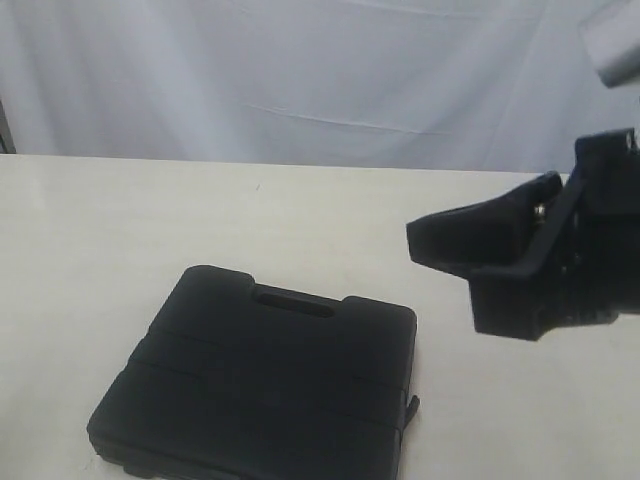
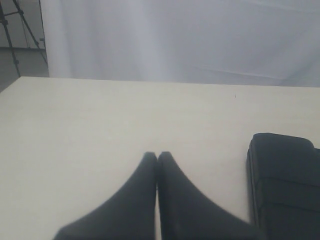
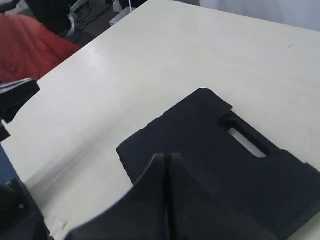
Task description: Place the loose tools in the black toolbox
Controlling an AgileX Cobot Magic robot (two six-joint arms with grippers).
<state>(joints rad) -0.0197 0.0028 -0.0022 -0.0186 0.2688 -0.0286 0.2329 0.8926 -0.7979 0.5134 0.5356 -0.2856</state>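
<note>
The black toolbox (image 1: 265,375) lies closed and flat on the table at the front middle, its handle cutout (image 1: 293,300) towards the back. It also shows in the right wrist view (image 3: 210,150) and at the edge of the left wrist view (image 2: 285,180). My right gripper (image 1: 425,240) hovers above the table to the right of the toolbox, shut and holding nothing (image 3: 165,157). My left gripper (image 2: 157,156) is shut over bare table, to the left of the toolbox, also holding nothing. No loose tools are in view.
The pale table (image 1: 120,230) runs back to a white curtain (image 1: 300,70). In the right wrist view a red cloth (image 3: 30,45) and dark equipment (image 3: 15,97) lie beyond the table's edge.
</note>
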